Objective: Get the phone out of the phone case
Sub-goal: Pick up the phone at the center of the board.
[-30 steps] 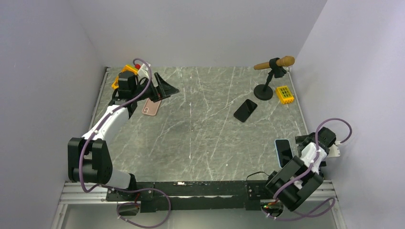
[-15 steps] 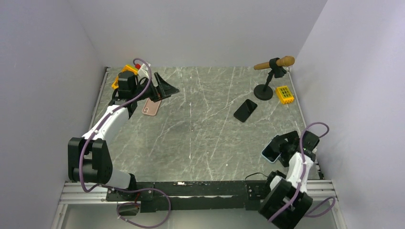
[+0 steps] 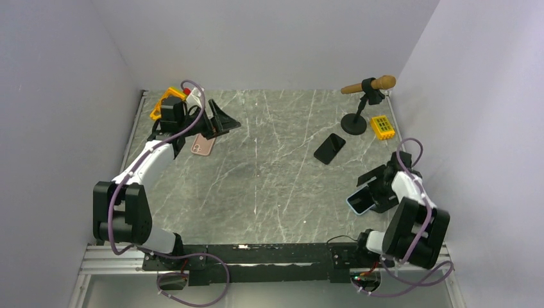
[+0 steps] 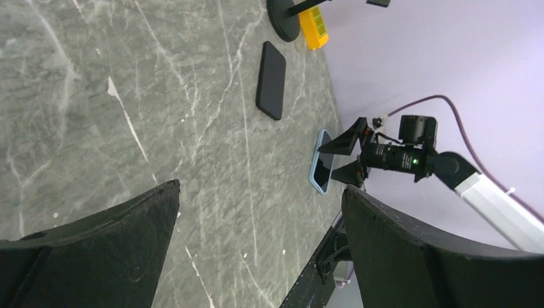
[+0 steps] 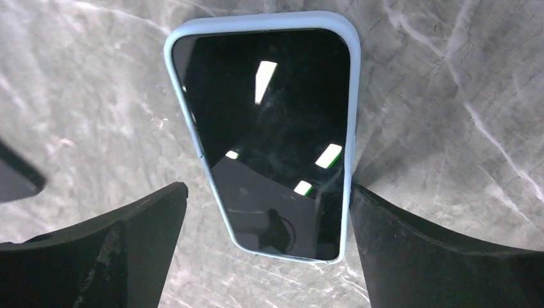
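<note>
phone [image 5: 276,128]: screen up and, as far as I can tell, flat on the worktop by its right edge, toward the near right corner.
case [image 5: 260,21]: pale blue, its rim unbroken all round the phone, so nothing is out yet.
my right gripper [image 5: 266,192]: released and grasping nothing. The jaws are spread wide to either side of the phone's nearer end, the right one hard by the case rim, the left one apart from it.
my left gripper [image 3: 215,122]: also spread and holding nothing, at the far left corner above a pink phone [image 3: 204,145] - well apart from the job.
risk, clamping: if I close across both long sides I squeeze case and phone as one, and the phone stays seated.
risk, sliding: one jaw is nearer than the other, so closing may shove the phone sideways or spin it rather than grip it.
risk, no counter-hold: with my left arm so far off, prying a corner would likely just lift or drag the whole thing - perhaps toward the right edge.
worktop [image 3: 276,186]: grey, marble-veined slab. It looks smooth and slightly glossy, so I judge it gives little grip.
far right corner: black phone [image 3: 329,148], stand with wooden-handled tool [image 3: 367,90], yellow block [image 3: 382,127].
room: plain pale lilac walls close in on the left, far and right sides.
</note>
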{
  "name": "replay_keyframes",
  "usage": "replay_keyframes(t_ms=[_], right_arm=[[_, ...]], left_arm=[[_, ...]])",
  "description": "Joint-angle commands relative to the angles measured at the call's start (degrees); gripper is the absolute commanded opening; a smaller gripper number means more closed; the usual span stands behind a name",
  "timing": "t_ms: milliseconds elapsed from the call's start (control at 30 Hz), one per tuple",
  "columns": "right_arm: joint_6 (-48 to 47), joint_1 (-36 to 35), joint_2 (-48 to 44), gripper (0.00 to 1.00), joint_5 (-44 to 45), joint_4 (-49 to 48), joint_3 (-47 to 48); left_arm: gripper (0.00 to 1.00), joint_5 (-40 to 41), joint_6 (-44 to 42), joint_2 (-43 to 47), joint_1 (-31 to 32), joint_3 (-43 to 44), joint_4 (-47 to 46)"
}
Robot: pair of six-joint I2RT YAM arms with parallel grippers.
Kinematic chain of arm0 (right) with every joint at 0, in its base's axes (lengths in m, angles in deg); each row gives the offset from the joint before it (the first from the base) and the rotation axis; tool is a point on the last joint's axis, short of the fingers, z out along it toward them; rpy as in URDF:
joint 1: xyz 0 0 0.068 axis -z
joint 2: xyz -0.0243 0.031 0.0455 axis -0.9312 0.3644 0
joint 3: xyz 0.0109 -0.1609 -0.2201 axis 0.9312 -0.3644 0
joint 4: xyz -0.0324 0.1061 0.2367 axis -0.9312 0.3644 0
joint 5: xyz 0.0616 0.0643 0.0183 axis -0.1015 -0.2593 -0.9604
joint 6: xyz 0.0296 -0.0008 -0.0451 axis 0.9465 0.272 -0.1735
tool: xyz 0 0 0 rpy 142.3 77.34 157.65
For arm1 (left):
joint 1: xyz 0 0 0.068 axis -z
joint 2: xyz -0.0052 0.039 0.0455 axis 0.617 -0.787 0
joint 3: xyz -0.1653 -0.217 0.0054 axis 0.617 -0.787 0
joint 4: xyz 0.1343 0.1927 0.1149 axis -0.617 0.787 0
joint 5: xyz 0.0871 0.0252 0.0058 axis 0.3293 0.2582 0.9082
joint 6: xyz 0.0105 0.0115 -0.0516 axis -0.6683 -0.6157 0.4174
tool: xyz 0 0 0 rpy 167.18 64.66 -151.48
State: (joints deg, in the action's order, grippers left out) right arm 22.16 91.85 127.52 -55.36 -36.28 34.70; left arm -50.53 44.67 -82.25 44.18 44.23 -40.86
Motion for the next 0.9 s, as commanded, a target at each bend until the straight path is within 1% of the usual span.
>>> replay_keyframes(t_ms=[0,67,133,233,300,333,367,433,567,600,700,767,800,867], right_arm=[[4.3,-4.2,9.8,0.99,9.8,6.5,4.7],[5.9,-5.4,14.3,0.95,12.0,8.5,6.3],[6.0,-6.1,18.5,0.95,13.8,8.6,7.5],[6.3,-6.3,21.9,0.93,13.4,8.3,7.9],[6.9,-6.3,22.3,0.88,12.9,7.4,7.4],[6.8,-6.4,22.1,0.84,12.7,6.6,6.9],[6.7,-6.4,21.5,0.77,12.7,5.9,6.6],[6.0,-6.5,19.8,0.55,13.2,4.7,5.9],[4.1,-6.8,14.8,0.07,14.8,3.3,4.5],[3.8,-6.9,13.2,0.0,15.2,2.8,3.8],[2.7,-7.3,6.7,0.0,13.0,0.0,1.3],[0.7,-7.4,1.8,0.0,9.1,-2.8,-0.6],[-1.9,-7.4,-1.5,0.0,5.3,-5.5,-2.1],[-8.1,-7.6,-8.5,0.0,-8.9,-13.8,-6.1]], left_arm=[[1.0,2.2,-5.2,-0.4,0.1,2.7,2.6],[0.99,3.3,-6.8,-1.3,0.1,3.2,5.4],[0.99,4.5,-8.1,-2.3,0.1,3.8,6.8],[0.99,5.6,-9.9,-3.7,0.1,4.9,8.8],[1.0,5.9,-10.8,-4.4,0.1,5.6,9.7],[0.99,6.1,-11.3,-4.5,0.1,6.0,10.1],[0.99,6.4,-11.9,-4.5,0.1,6.1,10.5],[0.99,7.4,-13.1,-4.2,0.1,6.3,11.0],[0.99,7.7,-14.2,-3.8,0.1,6.4,10.8],[0.99,6.9,-13.9,-3.7,0.1,6.2,9.9],[0.99,2.5,-12.1,-3.5,0.1,5.1,5.1],[0.99,0.3,-10.7,-3.1,0.2,4.2,1.1],[0.99,0.1,-10.4,-2.9,0.4,3.7,-0.1],[0.99,2.2,-11.3,-2.4,1.6,3.9,0.2]])
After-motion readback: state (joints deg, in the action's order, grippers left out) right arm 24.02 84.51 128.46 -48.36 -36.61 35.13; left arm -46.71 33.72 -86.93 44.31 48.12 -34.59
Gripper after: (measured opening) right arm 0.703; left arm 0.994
